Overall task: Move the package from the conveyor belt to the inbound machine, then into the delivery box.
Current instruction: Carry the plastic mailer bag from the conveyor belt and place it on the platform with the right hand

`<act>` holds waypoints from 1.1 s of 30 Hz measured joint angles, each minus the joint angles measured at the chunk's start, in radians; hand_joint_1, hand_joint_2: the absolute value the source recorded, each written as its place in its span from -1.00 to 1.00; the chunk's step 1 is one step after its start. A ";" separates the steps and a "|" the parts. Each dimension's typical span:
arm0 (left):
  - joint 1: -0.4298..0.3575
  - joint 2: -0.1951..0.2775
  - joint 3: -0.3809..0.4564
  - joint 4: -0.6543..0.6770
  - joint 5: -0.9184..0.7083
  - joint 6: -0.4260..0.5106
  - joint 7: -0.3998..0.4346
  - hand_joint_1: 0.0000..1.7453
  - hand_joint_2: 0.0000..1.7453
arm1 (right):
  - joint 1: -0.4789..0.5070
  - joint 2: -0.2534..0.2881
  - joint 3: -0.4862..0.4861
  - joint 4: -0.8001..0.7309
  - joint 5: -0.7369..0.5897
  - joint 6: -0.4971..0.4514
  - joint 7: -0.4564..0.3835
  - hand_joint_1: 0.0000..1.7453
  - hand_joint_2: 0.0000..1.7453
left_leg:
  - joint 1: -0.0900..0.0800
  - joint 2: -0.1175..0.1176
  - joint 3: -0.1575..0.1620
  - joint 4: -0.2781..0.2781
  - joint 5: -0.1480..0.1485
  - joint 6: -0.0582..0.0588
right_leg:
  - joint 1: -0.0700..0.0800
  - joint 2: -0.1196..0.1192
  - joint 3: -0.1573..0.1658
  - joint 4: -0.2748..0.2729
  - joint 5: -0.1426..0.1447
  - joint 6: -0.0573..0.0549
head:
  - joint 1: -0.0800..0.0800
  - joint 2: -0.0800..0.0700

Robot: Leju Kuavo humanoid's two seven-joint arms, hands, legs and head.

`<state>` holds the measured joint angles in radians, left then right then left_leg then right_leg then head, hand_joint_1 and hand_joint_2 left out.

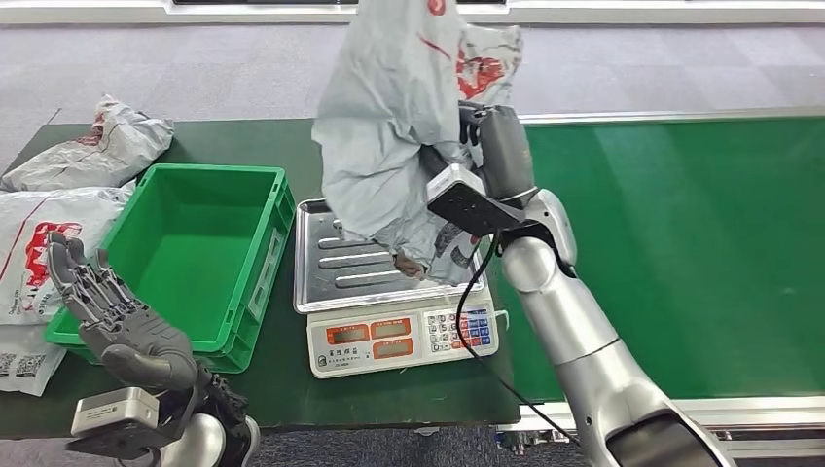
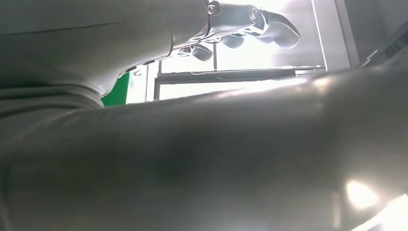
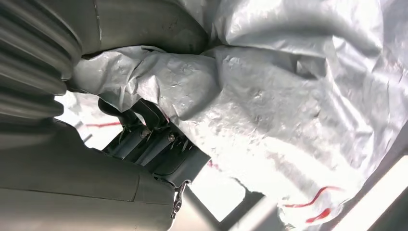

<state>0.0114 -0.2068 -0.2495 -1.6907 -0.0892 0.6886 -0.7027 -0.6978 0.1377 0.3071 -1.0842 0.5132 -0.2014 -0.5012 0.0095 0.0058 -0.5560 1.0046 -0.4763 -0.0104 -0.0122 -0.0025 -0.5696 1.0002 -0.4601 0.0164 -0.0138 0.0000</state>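
A large crumpled grey package (image 1: 389,117) with red print hangs upright over the scale's steel tray (image 1: 336,268), its lower end clear of the tray. My right hand (image 1: 486,146) grips it from the right side; in the right wrist view the grey plastic package (image 3: 269,96) is bunched between the thumb and the dark fingers (image 3: 144,139). The green delivery box (image 1: 199,248) stands left of the scale with nothing in it. My left hand (image 1: 107,311) is raised near the box's front left corner, fingers spread and holding nothing; its fingers (image 2: 250,19) show against bright light.
The scale (image 1: 399,336) has red displays and a keypad facing me, a black cable running in front of it from my right wrist. The green conveyor belt (image 1: 681,243) lies on the right. Several other grey packages (image 1: 58,195) lie on the table left of the box.
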 joint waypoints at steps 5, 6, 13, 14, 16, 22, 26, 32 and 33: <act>0.002 0.000 0.000 0.003 -0.011 0.000 0.000 -1.00 -1.00 | -0.007 0.039 0.049 0.061 -0.039 0.036 0.035 1.00 1.00 | 0.000 0.000 -0.002 0.000 0.000 0.000 | -0.001 0.000 -0.001 0.000 0.000 0.000 | 0.000 0.000; 0.003 0.000 0.000 0.003 -0.015 0.000 0.000 -1.00 -1.00 | -0.008 0.044 0.054 0.070 -0.047 0.043 0.047 1.00 1.00 | 0.000 0.000 -0.002 0.000 0.000 0.000 | -0.001 0.000 -0.001 0.000 0.000 0.000 | 0.000 0.000; 0.008 0.001 0.000 0.003 -0.023 0.000 0.000 -1.00 -1.00 | -0.014 0.062 0.067 0.107 -0.068 0.063 0.086 1.00 1.00 | 0.000 -0.001 -0.002 0.000 0.000 0.000 | -0.002 -0.001 -0.001 0.000 0.000 0.000 | 0.000 0.000; 0.009 0.001 0.000 0.003 -0.026 0.000 0.000 -1.00 -1.00 | -0.015 0.062 0.068 0.111 -0.070 0.068 0.100 1.00 1.00 | 0.000 -0.001 -0.002 0.000 0.000 0.000 | -0.002 -0.001 -0.001 0.000 0.000 0.000 | 0.000 0.000; 0.014 0.001 0.000 0.003 -0.034 0.000 0.000 -1.00 -1.00 | -0.017 0.063 0.073 0.120 -0.063 0.075 0.154 1.00 1.00 | 0.000 -0.001 -0.002 0.000 0.000 0.000 | -0.002 -0.001 -0.001 0.000 0.000 0.000 | 0.000 0.000; 0.040 -0.001 0.001 -0.003 -0.055 0.000 0.000 -1.00 -1.00 | -0.015 0.063 0.111 0.196 0.064 0.033 0.328 1.00 1.00 | 0.000 -0.001 -0.002 0.000 0.000 0.000 | -0.001 -0.001 -0.002 0.000 0.000 0.000 | 0.000 0.000; 0.047 -0.005 0.001 -0.006 -0.066 -0.003 0.007 -1.00 -1.00 | 0.005 0.062 0.114 0.234 0.107 0.024 0.376 1.00 1.00 | 0.000 -0.001 -0.002 0.000 0.000 0.000 | -0.001 -0.001 -0.002 0.000 0.000 0.000 | 0.000 0.000; 0.053 -0.009 0.001 -0.007 -0.073 -0.004 0.017 -1.00 -1.00 | 0.035 0.061 0.114 0.262 0.126 0.024 0.398 1.00 1.00 | 0.000 -0.001 -0.003 0.000 0.000 0.000 | -0.002 0.000 -0.003 0.000 0.000 0.000 | 0.000 0.000; 0.053 -0.009 0.001 -0.008 -0.073 -0.004 0.017 -1.00 -1.00 | 0.036 0.061 0.114 0.265 0.126 0.024 0.398 1.00 1.00 | 0.000 -0.001 -0.003 0.000 0.000 0.000 | -0.002 0.000 -0.003 0.000 0.000 0.000 | 0.000 0.000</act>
<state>0.0648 -0.2158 -0.2487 -1.6987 -0.1621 0.6841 -0.6856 -0.6621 0.1991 0.4215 -0.8195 0.6390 -0.1778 -0.1034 0.0093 0.0050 -0.5585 1.0048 -0.4764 -0.0104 -0.0137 -0.0028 -0.5722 0.9999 -0.4600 0.0165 -0.0138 0.0000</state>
